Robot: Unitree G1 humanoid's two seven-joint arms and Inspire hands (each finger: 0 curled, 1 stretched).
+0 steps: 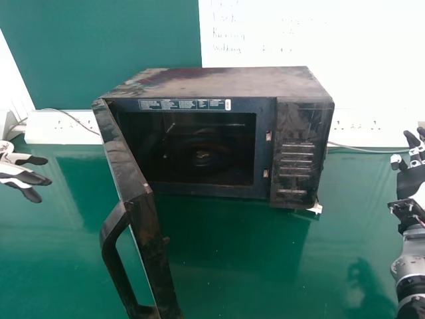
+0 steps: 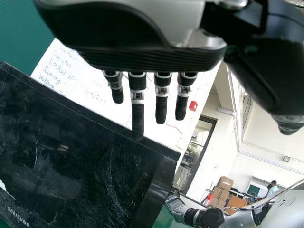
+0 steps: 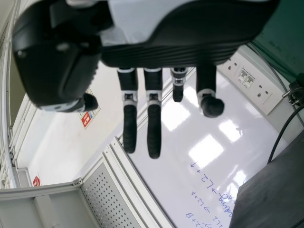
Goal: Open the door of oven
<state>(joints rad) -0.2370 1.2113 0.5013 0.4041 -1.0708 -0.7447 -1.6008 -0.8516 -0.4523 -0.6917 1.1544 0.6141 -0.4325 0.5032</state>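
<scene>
Oven door (image 1: 157, 249), a scratched, glossy black panel with a curved black handle (image 1: 111, 251), stands swung open to the right of the black-and-white left hand (image 1: 25, 177), apart from it. That hand is released, its fingers extended and holding nothing. Farther to its right, beyond the door, sits the dark boxy microwave oven (image 1: 219, 83) on the smooth green table (image 1: 232, 266). Well to the oven's right, the black-and-white right hand (image 1: 413, 178) is likewise released, fingers loose, grasping nothing.
</scene>
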